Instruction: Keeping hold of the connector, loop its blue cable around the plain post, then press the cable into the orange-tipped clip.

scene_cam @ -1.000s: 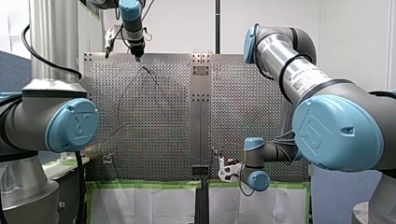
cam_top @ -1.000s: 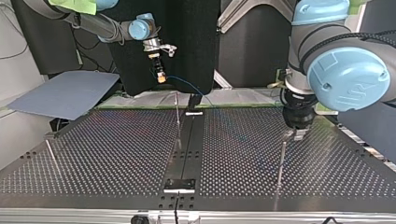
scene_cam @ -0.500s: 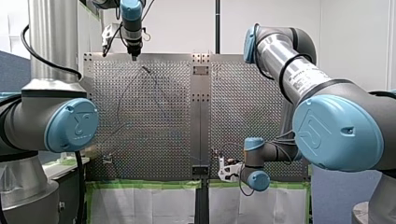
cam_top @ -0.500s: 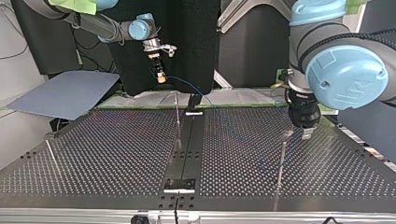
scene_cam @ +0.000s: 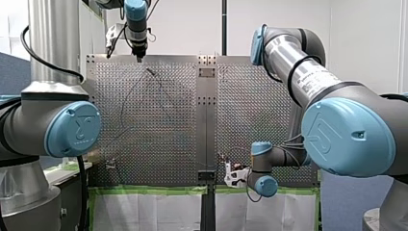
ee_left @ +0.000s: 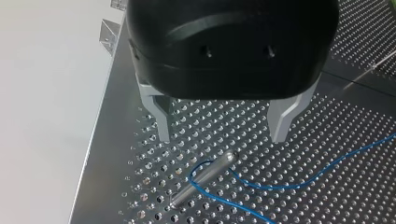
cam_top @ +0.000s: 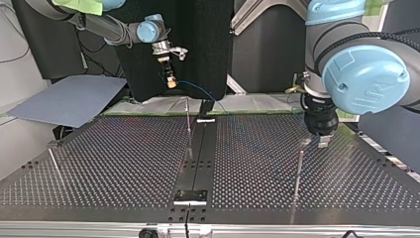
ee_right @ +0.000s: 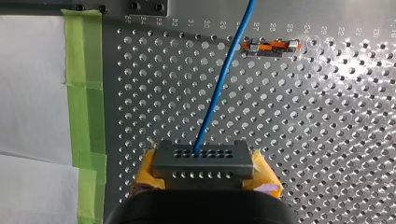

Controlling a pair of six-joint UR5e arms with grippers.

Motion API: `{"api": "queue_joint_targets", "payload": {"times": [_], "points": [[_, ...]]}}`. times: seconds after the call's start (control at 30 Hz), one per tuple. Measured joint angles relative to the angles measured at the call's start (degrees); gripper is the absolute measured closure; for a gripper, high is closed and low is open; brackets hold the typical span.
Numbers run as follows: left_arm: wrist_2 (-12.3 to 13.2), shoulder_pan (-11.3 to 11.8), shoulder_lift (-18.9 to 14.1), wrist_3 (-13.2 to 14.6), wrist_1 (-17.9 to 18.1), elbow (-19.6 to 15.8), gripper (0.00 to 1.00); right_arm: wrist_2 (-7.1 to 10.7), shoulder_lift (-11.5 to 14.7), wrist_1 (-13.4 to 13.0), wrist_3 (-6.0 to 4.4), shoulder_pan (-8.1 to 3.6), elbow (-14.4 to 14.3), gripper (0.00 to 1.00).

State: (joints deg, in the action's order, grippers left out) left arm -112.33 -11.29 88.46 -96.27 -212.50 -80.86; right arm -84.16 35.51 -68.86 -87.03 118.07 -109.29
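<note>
1. Clamping a dark grey rectangular connector block (ee_right: 201,158) between its yellow pads (ee_right: 147,170), my right hand (ee_right: 201,172) is seen low over the perforated metal counter (ee_right: 327,140), near an edge lined with green tape (ee_right: 84,60).
2. A thin blue cable (ee_right: 219,84) is seen leaving the middle of the block's upper row of holes and is led straight ahead of the hand across the counter.
3. A small metal clip with an orange tip (ee_right: 270,46) is mounted on the counter ahead of the hand. The cable is passed just beside one end of it and is not pressed into it; whether the two touch cannot be told.
4. My left hand (ee_left: 220,137), black with two metal fingers (ee_left: 161,119), is held wide apart over the counter, and nothing is gripped by it.
5. Just below those fingers a plain polished metal post (ee_left: 205,179) is seen standing from the counter. The cable is looped around the post, and both strands are led away to the same side.
6. In the top view my right hand is found at the left, raised over the counter's far edge, with the cable drooping from it. My left hand is found at the right, just above the post's top.
</note>
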Motion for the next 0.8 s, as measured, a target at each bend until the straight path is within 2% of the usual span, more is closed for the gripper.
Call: {"api": "queue_joint_targets", "payload": {"times": [0.27, 0.5, 0.67, 0.8], "points": [[0.11, -0.48, 0.00, 2.99, 0.67, 0.16, 0.00, 0.01, 0.01, 0.25, 0.34, 0.15, -0.01, 1.00], [1.80, -1.57, 0.03, 6.88, 3.91, 1.05, 0.00, -0.04, 0.00, 0.69, 0.80, 0.38, -0.01, 1.00], [3.19, -3.61, 0.10, 9.49, 6.86, 1.70, 0.00, -0.05, 0.01, 0.87, 0.81, 0.56, -0.01, 1.00], [2.26, -5.79, 0.73, 10.29, 9.19, 1.95, 0.00, -0.04, -0.01, 0.89, 0.74, 0.71, 0.00, 1.00]]}}
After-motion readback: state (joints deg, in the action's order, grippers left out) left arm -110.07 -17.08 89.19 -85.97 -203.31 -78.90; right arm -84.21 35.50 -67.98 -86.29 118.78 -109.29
